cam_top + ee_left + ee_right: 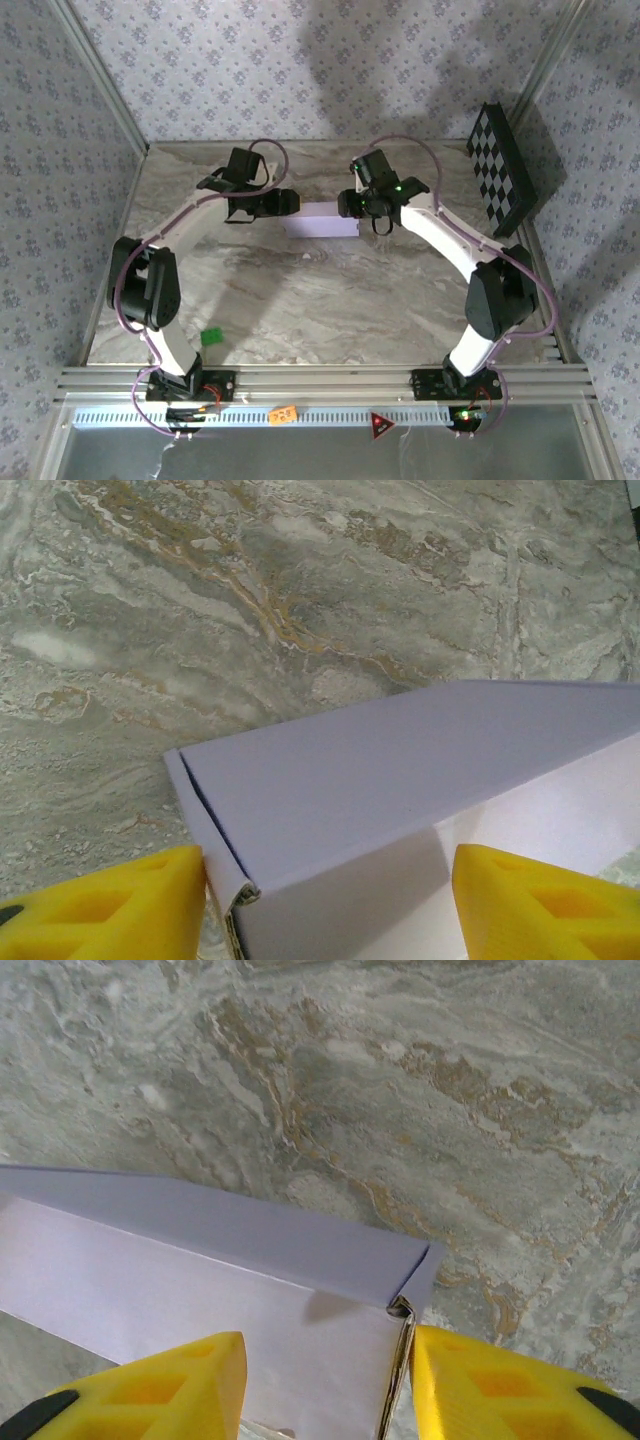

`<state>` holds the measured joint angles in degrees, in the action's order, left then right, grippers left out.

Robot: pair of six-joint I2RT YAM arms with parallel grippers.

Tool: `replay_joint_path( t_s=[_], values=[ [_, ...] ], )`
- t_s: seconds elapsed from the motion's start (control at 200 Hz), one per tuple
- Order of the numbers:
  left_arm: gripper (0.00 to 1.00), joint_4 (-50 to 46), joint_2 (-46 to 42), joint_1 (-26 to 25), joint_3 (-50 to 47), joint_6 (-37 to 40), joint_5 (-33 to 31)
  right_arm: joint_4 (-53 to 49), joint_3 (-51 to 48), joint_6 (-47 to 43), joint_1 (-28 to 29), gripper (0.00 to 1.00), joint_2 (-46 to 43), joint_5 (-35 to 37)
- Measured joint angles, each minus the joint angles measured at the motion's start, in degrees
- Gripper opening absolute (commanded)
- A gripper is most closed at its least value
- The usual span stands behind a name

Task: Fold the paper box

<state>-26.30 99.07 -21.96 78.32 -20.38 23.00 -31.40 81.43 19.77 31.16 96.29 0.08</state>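
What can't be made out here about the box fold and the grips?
Left wrist: whether the left gripper pinches the paper box; contact zone cut off by the bottom edge.
Right wrist: same for the right gripper.
Top external: box ends hidden under both grippers; seams too small.
Left wrist: box's far end cut by the right edge.

The marbled table (330,290) carries the lavender paper box (320,220) at its far middle — a small green block (211,338) lies near front left. A checkerboard panel (500,165) leans at far right.
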Motion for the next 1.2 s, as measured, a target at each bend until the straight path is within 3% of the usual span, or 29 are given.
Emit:
replay_joint_path(
  t_s=[0.245,0.47,0.83,1.019,1.204],
  values=[
    [0.67,2.7,-3.7,-0.1,-6.3,0.0,3.1,1.2,-7.0,0.6,1.3,0.49,-4.0,-0.2],
    [0.69,1.8,-8.9,-1.6,-13.2,-0.2,4.8,1.0,-14.3,3.8,3.5,0.6,-9.1,-3.2],
    [0.7,4.2,-10.5,-4.3,-25.8,-3.2,6.2,4.4,-25.7,8.6,6.5,0.67,-9.9,-8.3],
    [0.72,5.8,-11.3,-3.8,-26.8,-3.7,6.1,6.4,-27.9,9.1,4.9,0.74,-9.9,-10.9],
    [0.73,6.7,-12.6,-1.4,-26.8,-4.4,4.7,6.4,-27.8,7.4,0.0,0.73,-9.8,-13.8]
  ],
)
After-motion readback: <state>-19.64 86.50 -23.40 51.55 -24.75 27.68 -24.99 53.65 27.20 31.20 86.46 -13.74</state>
